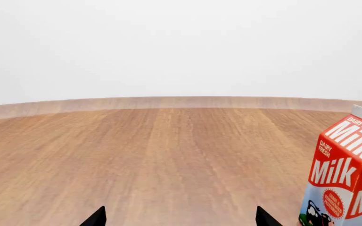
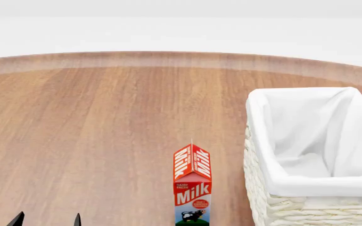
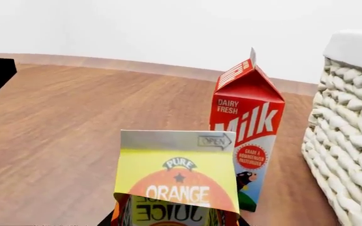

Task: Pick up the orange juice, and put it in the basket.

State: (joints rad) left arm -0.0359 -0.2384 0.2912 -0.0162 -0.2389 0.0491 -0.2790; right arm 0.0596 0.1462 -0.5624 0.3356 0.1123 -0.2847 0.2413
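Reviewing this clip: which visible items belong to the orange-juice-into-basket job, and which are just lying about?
Belongs to the job:
- tall yellow-green gable-top orange juice carton, close under the right wrist camera
- large cream-white woven wicker basket with white cloth liner, nothing visible inside it

Lying about:
- red-and-white gable-top Milk carton, upright on the wooden table beside the basket

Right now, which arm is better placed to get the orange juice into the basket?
The right. Its wrist camera sits right over the orange juice, with the basket just to the right of the milk carton. The left gripper hangs open over bare table, across from the basket.
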